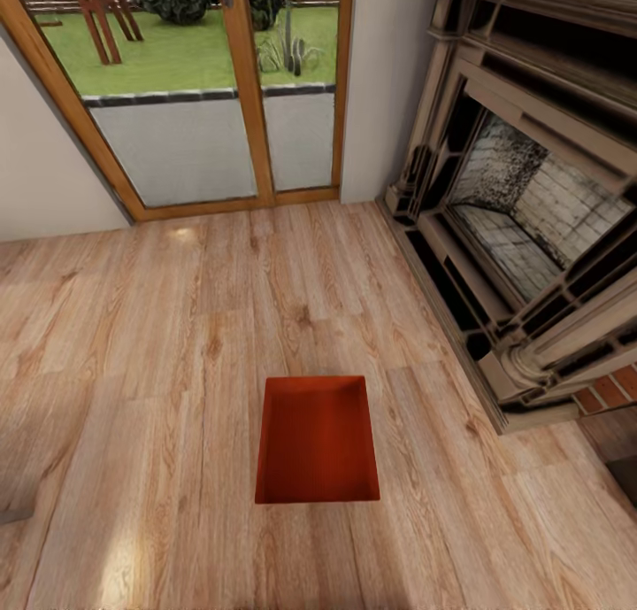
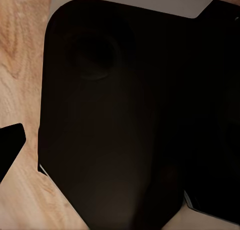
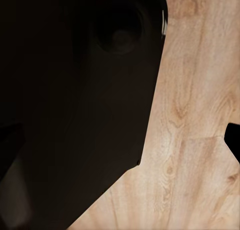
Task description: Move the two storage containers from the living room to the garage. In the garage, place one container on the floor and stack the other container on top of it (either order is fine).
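The living room has a wood floor (image 1: 159, 344). One red bin (image 1: 317, 442) sits on it, near the fireplace (image 1: 522, 220). Both claws are spread.

I am standing in the living room of a home: light wood-plank flooring (image 1: 177, 344) runs under me, an ornate brick-lined fireplace (image 1: 522, 212) sits to my right, and wood-framed glass doors (image 1: 221, 88) ahead open onto a garden lawn.
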Robot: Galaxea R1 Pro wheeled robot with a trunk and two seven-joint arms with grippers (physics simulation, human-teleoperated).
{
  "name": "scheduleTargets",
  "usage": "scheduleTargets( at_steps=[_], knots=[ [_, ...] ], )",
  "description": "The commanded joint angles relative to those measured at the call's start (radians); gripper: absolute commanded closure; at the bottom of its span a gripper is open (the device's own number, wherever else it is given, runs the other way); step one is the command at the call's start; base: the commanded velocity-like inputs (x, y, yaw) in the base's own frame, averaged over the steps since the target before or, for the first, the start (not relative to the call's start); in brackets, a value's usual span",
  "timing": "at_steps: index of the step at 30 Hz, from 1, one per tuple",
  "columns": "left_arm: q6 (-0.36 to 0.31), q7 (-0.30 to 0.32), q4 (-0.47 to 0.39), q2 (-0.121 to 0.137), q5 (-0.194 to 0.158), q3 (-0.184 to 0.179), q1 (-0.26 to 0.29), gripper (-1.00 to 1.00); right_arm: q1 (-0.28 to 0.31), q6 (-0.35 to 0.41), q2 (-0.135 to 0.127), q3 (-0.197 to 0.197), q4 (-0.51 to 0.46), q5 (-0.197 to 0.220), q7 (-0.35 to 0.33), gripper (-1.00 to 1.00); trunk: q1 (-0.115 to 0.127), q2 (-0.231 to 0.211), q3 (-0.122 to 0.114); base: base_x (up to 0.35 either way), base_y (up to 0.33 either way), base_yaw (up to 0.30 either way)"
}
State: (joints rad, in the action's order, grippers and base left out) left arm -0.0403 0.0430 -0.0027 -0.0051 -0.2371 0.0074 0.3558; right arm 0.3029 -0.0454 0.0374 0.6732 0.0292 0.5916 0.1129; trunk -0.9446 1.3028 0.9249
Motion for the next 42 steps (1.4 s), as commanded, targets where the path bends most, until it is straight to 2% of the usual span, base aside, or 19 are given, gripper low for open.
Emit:
scheduleTargets(
  at_steps=[1,29,42],
  knots=[
    [-0.004,0.003,0.000,0.000,-0.008,0.000,0.000,-1.00,0.001,-0.005,0.001,0.008,0.003,0.008,0.001,-1.00,0.000,0.000,0.002,0.000,0.000,0.000],
    [-0.004,0.003,0.000,0.002,-0.008,0.000,0.000,-1.00,0.001,-0.004,0.001,0.008,0.003,0.008,0.001,-1.00,0.000,0.000,0.046,0.000,0.000,0.000],
    [-0.004,0.003,0.000,0.009,-0.008,0.000,0.000,-1.00,0.001,-0.005,-0.002,0.008,0.003,0.008,0.005,-1.00,0.000,0.000,0.049,0.000,0.000,0.000]
  ],
)
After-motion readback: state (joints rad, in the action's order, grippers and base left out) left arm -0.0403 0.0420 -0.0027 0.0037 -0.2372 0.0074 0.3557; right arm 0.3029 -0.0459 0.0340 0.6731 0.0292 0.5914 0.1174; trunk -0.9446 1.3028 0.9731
